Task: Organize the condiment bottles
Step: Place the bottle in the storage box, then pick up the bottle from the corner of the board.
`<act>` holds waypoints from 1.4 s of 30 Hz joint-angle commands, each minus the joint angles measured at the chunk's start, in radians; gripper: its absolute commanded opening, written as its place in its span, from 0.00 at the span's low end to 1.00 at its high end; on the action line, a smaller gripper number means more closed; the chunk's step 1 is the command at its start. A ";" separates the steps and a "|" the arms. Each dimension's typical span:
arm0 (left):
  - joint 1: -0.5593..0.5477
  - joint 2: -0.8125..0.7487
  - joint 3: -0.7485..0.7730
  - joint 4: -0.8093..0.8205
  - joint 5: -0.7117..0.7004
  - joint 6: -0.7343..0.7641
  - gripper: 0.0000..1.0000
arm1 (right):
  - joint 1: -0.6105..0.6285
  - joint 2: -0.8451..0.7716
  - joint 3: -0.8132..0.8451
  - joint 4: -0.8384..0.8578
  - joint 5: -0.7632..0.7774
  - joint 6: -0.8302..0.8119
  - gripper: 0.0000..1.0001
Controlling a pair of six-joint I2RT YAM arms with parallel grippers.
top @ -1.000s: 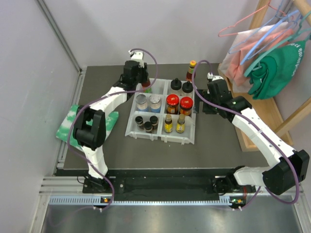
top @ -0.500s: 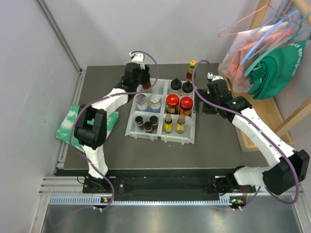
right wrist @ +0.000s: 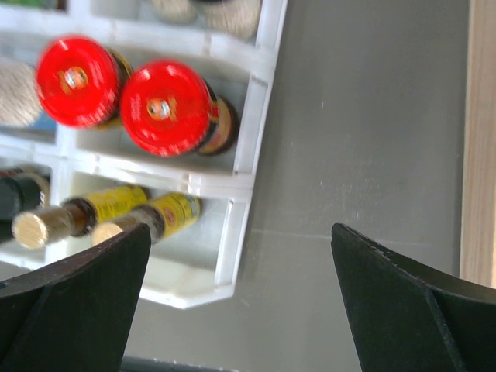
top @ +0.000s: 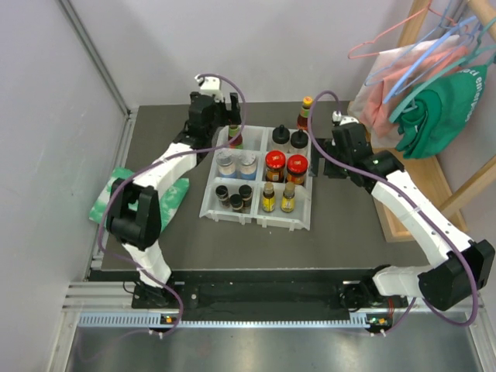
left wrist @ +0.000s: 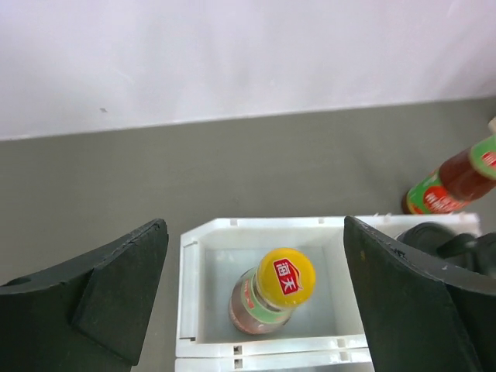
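Note:
A white compartmented tray holds most of the condiment bottles. A yellow-capped bottle stands upright and alone in the far-left compartment. My left gripper hovers above it, open, its fingers clear of the cap on both sides. In the top view this gripper sits just behind that bottle. One red sauce bottle stands outside the tray, behind it. My right gripper is open and empty over the table by the tray's right edge, beside two red-lidded jars.
A green-white cloth lies at the table's left edge. A wooden rack with hangers and clothes stands on the right, close to the right arm. The back wall is just beyond the tray.
My left gripper has opened, let go of the yellow-capped bottle in the far-left compartment, and lifted back from it. The right gripper stays open and has shifted only slightly.

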 commanded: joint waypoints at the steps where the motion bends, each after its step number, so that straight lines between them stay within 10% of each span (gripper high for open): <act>1: -0.002 -0.174 -0.011 0.005 -0.086 -0.023 0.99 | 0.009 0.027 0.154 0.027 0.065 -0.039 0.99; 12: 0.001 -0.504 0.029 -0.555 -0.278 -0.065 0.99 | -0.011 0.261 0.426 0.222 0.122 -0.178 0.99; 22: 0.004 -0.769 -0.278 -0.469 -0.391 -0.001 0.99 | -0.066 0.521 0.512 0.492 0.102 -0.227 0.99; 42: 0.004 -0.829 -0.313 -0.486 -0.358 -0.050 0.99 | -0.114 0.883 0.750 0.595 0.199 -0.240 0.91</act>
